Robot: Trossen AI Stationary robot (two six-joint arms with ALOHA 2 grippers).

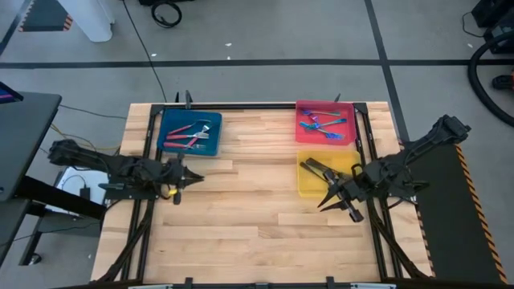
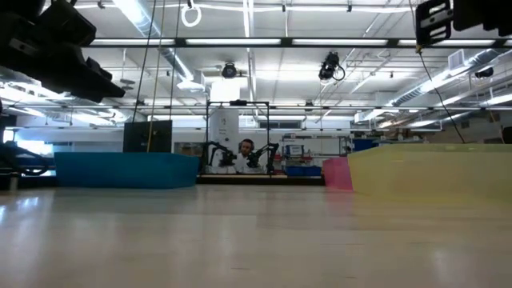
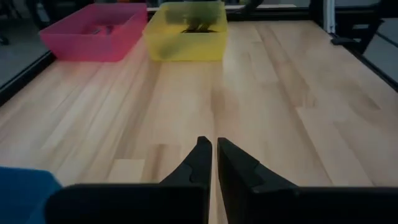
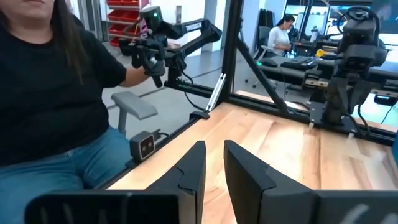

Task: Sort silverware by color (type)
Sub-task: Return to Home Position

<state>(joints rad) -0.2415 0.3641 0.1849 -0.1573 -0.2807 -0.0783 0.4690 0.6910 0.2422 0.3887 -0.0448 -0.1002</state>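
My left arm lay stretched low over the worktop's (image 1: 257, 217) left edge, forearm level, with my left pincer (image 1: 186, 176) pointing toward the middle. Its fingers (image 3: 200, 155) were all but touching and gripped nothing. My right arm reached in over the right edge, bent at the elbow. My right pincer (image 1: 325, 201) angled inward just beside the yellow tray's (image 1: 309, 189) front side, its fingers (image 4: 194, 163) a narrow gap apart and empty. The red-handled forks (image 1: 189, 135) lay in the blue tray (image 1: 210, 144) near the back-left corner. The teal forks (image 1: 321, 124) lay in the pink tray (image 1: 347, 108) at the back-right corner. The dark forks (image 1: 315, 168) lay in the yellow tray, just in front of the pink one along the right edge. Beyond the front edge a person in a black top (image 4: 50, 81) sat.
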